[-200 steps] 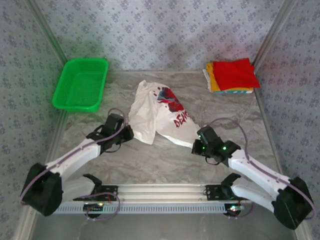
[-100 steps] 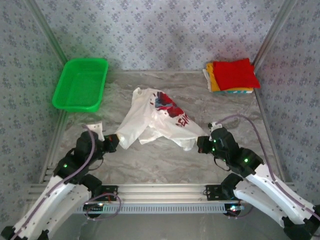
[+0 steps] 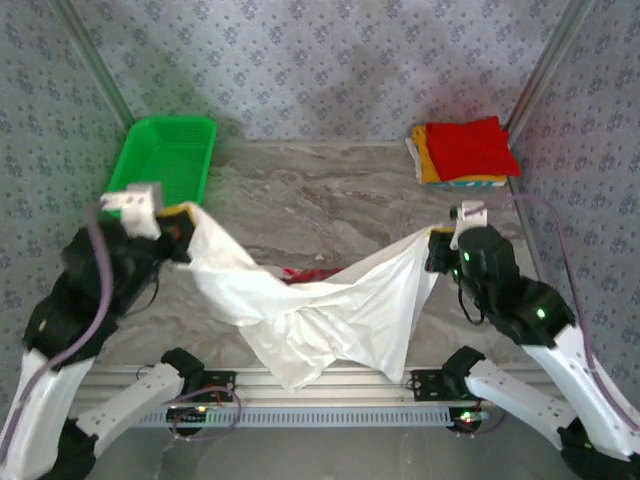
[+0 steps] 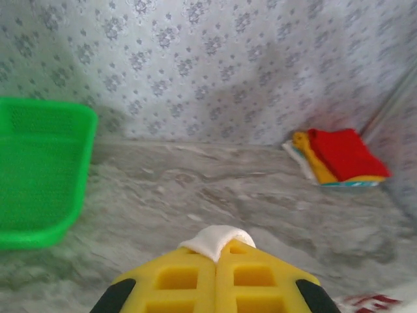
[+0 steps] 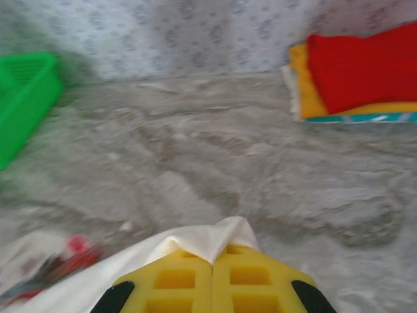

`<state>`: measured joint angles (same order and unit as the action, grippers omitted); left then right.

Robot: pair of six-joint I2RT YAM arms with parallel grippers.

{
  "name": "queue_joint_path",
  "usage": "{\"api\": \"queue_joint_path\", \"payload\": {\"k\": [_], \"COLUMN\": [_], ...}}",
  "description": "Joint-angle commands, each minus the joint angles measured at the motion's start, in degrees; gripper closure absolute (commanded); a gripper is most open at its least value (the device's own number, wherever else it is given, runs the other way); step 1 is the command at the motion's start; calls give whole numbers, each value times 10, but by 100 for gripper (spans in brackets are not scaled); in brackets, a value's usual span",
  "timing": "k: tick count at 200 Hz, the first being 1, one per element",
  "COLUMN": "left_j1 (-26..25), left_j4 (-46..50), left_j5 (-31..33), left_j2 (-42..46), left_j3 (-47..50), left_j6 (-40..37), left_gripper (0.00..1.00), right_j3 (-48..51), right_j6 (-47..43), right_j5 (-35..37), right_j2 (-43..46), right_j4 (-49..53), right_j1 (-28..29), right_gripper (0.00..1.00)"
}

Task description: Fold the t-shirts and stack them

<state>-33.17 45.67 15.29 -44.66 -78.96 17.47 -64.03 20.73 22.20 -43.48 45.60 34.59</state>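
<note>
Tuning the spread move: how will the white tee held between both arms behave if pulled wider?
Likely very floppy: the white t-shirt sags deeply between its two held corners. Probably light: a small pinch in the left fingers and right fingers carries it. May bunch when set down; its middle hangs creased.

The green mesh basket (image 3: 160, 170) sits upright, open side up, at the far-left corner of the table (image 3: 330, 195). The table has a grey marbled surface and is enclosed on the left, far and right sides by walls (image 3: 320, 60) of pale fabric with a small repeating print. A ribbed metal rail (image 3: 320, 412) runs along the near edge of the table.
</note>
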Motion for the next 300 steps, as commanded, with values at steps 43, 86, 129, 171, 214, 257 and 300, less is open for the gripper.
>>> {"api": "queue_joint_path", "payload": {"k": [43, 86, 129, 171, 214, 257, 300], "left_j1": [208, 222, 229, 243, 272, 288, 232], "left_j4": [-87, -129, -151, -72, 95, -147, -267], "left_j5": [-122, -146, -161, -179, -186, -189, -188], "left_j2": [-243, -413, -500, -733, -939, -658, -423], "left_j3": [-63, -136, -193, -499, -911, -367, 44], "left_j6": [-94, -119, -124, -145, -89, -83, -8], "left_gripper": [100, 100, 100, 66, 2, 2, 8], "right_j3": [-29, -63, -115, -279, -589, -392, -165], "right_j6": [-53, -64, -67, -68, -48, -56, -63], "right_j5": [-208, -210, -249, -250, -281, -279, -303], "right_j2": [-211, -325, -401, -578, -758, -605, -478], "right_j4": [-154, -217, -256, -274, -114, -178, -259], "right_j1": [-246, -271, -279, -291, -320, -297, -224], "right_gripper": [100, 100, 100, 79, 41, 41, 43]}}
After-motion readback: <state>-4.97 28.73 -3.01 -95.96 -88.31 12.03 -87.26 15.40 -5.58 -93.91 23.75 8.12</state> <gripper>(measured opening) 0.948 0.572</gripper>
